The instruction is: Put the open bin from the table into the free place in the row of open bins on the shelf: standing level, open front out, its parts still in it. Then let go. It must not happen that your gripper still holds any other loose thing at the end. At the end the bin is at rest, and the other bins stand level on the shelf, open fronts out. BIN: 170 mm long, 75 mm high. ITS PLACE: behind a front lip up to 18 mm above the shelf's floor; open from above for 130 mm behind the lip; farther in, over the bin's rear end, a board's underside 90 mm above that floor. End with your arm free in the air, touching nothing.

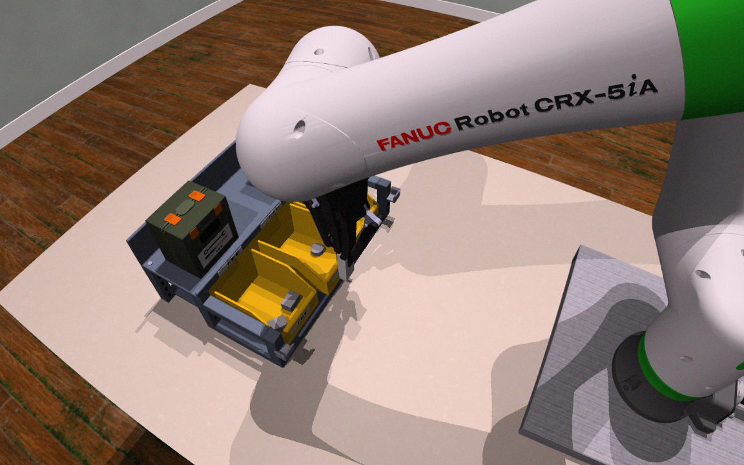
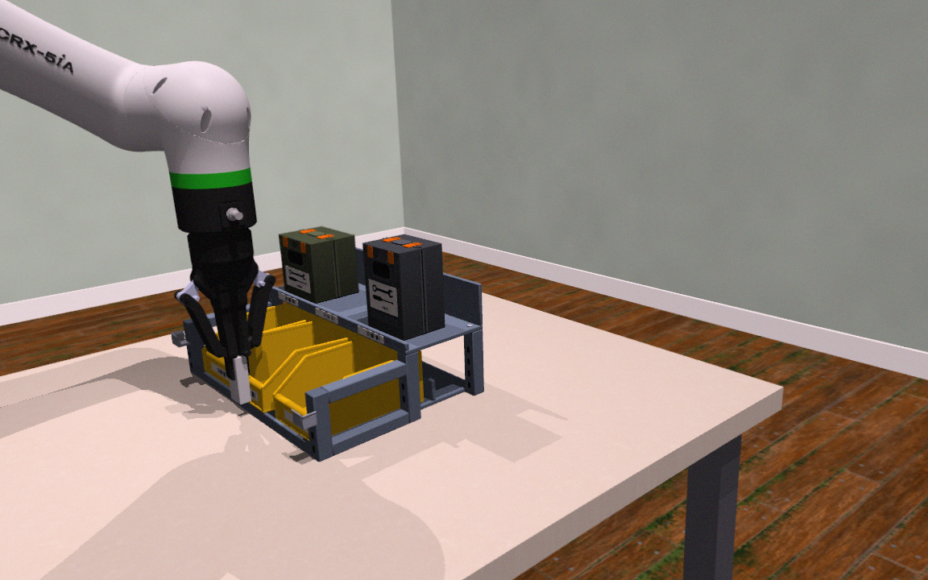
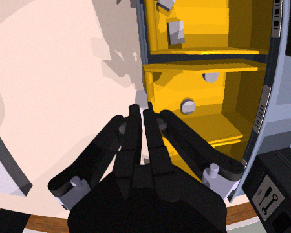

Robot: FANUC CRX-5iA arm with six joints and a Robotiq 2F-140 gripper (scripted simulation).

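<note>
Nearest my tool camera, I find the gripper (image 1: 344, 270) (image 2: 239, 382) (image 3: 141, 98) clenched on nothing, its pale fingertips at the front wall of the middle yellow open-front bin (image 1: 290, 234) (image 2: 281, 351) (image 3: 200, 94); whether they touch it I cannot certify. I take this to be the task's bin: it sits in the row on the shelf (image 1: 275, 355) (image 2: 319, 436) (image 3: 278, 97), open front out, looking near level but slightly proud of its neighbour. Two grey round parts (image 3: 188, 106) (image 3: 211, 77) lie inside. I assess it as light, stiff, thin-walled plastic that should slide readily under a low push; the loose parts could roll and shift its balance. For seating, I would bear on the middle of the front wall, low, since an off-centre push may skew it and a high one may tip it. Should it need lifting, the front wall is my recommended hold, pinched squarely, with the rear kept below the board. Farther out, the neighbouring bin with blocky parts (image 1: 259, 292) (image 2: 319, 371) (image 3: 197, 16) appears level, and the olive toolbox (image 1: 181, 225) (image 2: 319, 267) stands upright on the upper board.
</note>
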